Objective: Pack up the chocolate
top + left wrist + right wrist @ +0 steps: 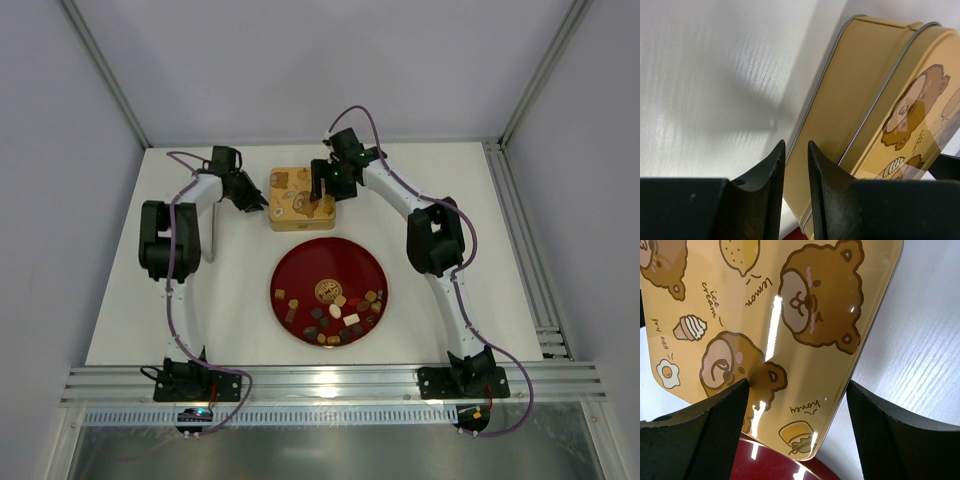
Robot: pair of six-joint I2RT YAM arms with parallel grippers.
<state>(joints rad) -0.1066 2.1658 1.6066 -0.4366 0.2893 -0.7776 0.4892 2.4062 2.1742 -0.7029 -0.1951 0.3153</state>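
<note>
**Chocolates on the plate, tin shut, both arms at the tin**

The chocolates (335, 318), small pieces in brown, cream and dark tones, lie scattered over the near half of the red plate (300, 265), with one larger round patterned piece near its centre. None is held by either arm, and none is seen anywhere off the plate. Just beyond the plate's far rim stands the yellow tin (288, 192), printed with bears, a lemon, an egg and a honey pot. Its lid (765, 315) sits flat on the body; the left wrist view shows the lid's rim seated along the side wall, so the inside is hidden and whether it holds any chocolate cannot be told.

The right gripper (797, 427) hangs over the tin's right part, its fingers spread wide with the lid's near corner between them and nothing clamped. The left gripper (796, 192) sits low by the tin's left side, its fingers drawn almost together with only a thin gap and nothing in it.

As a judgement of progress: the pieces on the plate remain to be packed, and the tin is closed. This fits either a tin about to be opened for filling, or one partly filled and reclosed; the pictures do not settle which.
</note>
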